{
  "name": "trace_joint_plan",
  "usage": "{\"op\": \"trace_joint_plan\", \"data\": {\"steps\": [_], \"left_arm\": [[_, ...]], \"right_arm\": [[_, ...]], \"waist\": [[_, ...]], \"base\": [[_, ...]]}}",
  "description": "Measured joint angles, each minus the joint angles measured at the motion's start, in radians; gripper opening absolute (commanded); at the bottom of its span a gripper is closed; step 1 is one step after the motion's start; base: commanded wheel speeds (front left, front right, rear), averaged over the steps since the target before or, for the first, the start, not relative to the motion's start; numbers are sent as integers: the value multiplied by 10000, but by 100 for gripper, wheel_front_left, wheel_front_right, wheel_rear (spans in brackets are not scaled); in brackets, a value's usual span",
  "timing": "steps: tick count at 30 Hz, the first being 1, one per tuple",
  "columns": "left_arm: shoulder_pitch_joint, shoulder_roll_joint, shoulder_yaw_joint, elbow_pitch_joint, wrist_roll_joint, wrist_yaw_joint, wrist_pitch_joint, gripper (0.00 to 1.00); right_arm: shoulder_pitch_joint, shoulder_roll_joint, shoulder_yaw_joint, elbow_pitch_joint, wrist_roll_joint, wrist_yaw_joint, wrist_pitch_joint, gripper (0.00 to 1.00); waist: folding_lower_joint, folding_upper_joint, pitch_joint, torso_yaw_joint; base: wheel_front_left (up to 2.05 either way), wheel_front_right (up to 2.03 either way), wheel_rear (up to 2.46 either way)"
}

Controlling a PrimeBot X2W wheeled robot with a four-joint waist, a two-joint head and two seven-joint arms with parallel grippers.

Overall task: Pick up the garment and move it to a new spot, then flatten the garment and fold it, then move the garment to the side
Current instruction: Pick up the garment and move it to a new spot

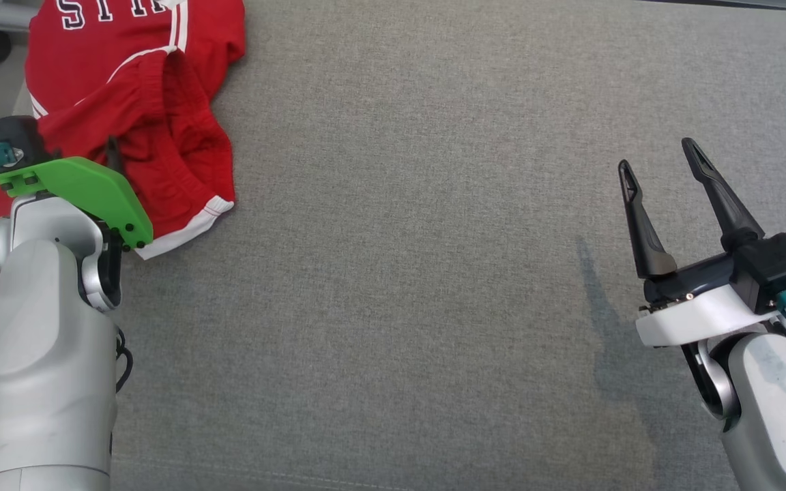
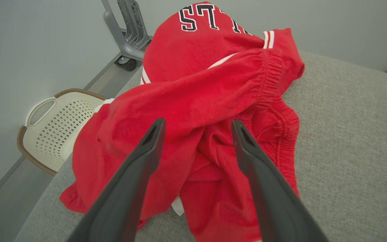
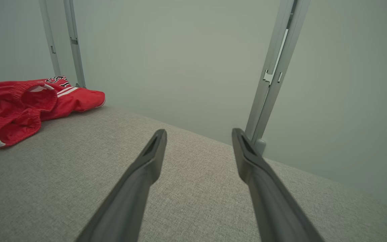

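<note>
Grey fabric tabletop [image 1: 434, 273], and the red garment [image 1: 154, 102] lies bunched on it. Left gripper [image 2: 197, 122] hovers right over the garment, jaws wide, empty. Right gripper [image 1: 657, 152] sits well apart from the garment, equally wide, empty. Looks like step 1, the pickup: next, descend and pinch a fold.

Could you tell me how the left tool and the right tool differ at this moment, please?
The left tool points into the crumpled red garment; the right tool hangs over the bare grey surface, well apart from the garment. The left tool sits on a green mount, the right tool on a white mount. Both are open and hold nothing.
</note>
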Motion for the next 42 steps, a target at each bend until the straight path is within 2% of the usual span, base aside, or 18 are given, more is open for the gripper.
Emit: {"op": "trace_joint_plan", "data": {"steps": [16, 35, 36, 37, 38, 42], "left_arm": [[-895, 430, -136, 1122, 704, 136, 324, 100], [-1887, 458, -67, 2057, 907, 228, 257, 100], [-1921, 458, -52, 2121, 907, 228, 205, 91], [-1944, 458, -15, 2148, 907, 230, 146, 30], [-1967, 460, 19, 2157, 907, 232, 19, 0], [-2003, 453, 82, 2249, 909, 238, -276, 0]], "right_arm": [[10, -79, 209, -807, -157, 86, 314, 100], [-160, -92, 284, -1384, -205, 79, 441, 100], [-161, -88, 286, -1400, -205, 79, 470, 100], [-161, -88, 286, -1425, -205, 73, 481, 100], [-161, -88, 284, -1444, -205, 67, 481, 100], [-161, -88, 253, -1453, -207, 2, 481, 100]], "waist": [[-1, 0, 378, -408], [-1, 0, 1214, -892], [-1, 0, 1231, -895], [-1, 0, 1247, -899], [-1, 0, 1262, -902], [-1, 0, 1302, -895]], "base": [[0, 0, 0], [0, 0, 0], [0, 0, 0], [0, 0, 0], [0, 0, 0], [0, 0, 0]]}}
